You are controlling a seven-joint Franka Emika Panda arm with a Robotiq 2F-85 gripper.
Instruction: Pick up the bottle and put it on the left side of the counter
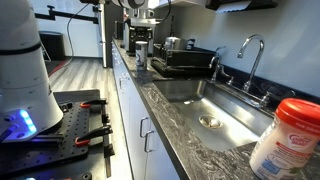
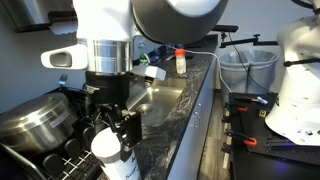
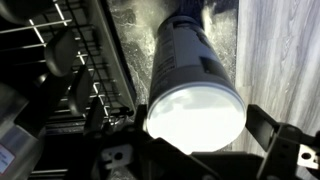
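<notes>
The bottle (image 1: 288,137), white with a red cap and a red-and-white label, stands upright on the dark speckled counter (image 1: 172,128) at the near end in an exterior view, beside the sink. It is small and far off at the counter's far end in an exterior view (image 2: 180,62). My gripper (image 2: 113,132) is at the opposite end, far from the bottle. It is open, its fingers straddling the top of a white cylindrical container with a white lid (image 3: 195,110). In the wrist view my gripper (image 3: 195,128) shows a gap beside the lid.
A steel sink (image 1: 203,103) with a faucet (image 1: 252,52) lies between gripper and bottle. A black dish rack (image 1: 188,62) and a steel pot (image 2: 35,122) stand next to the gripper. White cabinets (image 1: 135,120) run under the counter. A bin (image 2: 248,68) stands on the floor.
</notes>
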